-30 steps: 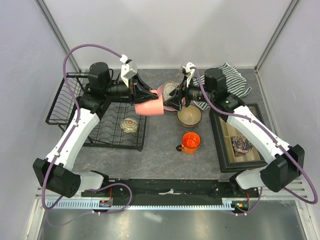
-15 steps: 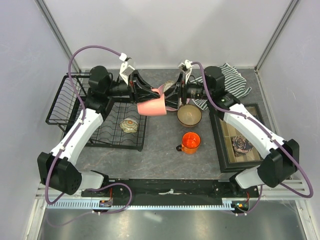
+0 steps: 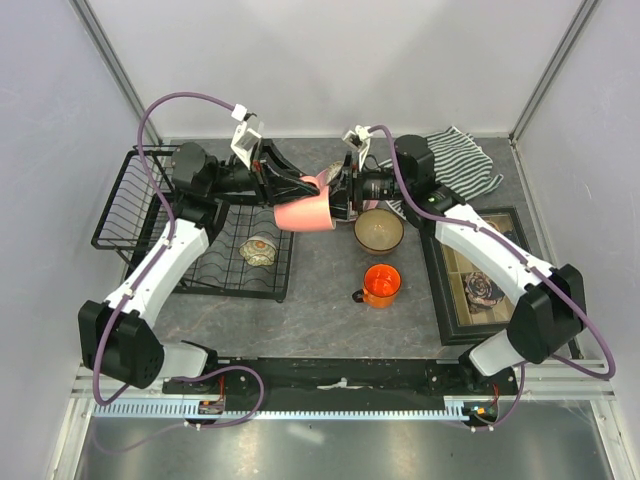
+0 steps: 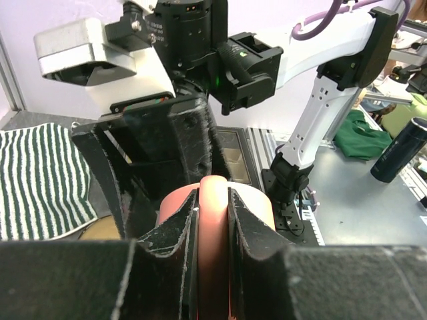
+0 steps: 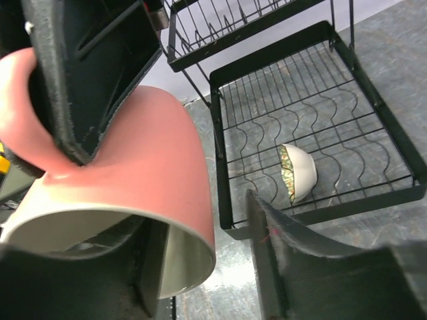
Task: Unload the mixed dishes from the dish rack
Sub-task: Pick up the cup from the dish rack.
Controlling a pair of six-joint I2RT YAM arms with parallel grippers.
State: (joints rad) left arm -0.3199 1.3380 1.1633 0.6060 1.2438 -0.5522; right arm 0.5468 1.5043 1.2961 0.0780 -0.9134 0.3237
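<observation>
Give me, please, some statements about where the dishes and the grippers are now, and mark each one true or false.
1. The left gripper pinches the pink mug by its handle. True.
2. The orange mug stands in the dish rack. False: it stands on the table, outside the rack.
3. A small floral bowl lies in the dish rack. True.
4. The right gripper holds the tan-brown bowl. False: its open fingers straddle the pink mug's rim, and the bowl sits on the table untouched.
</observation>
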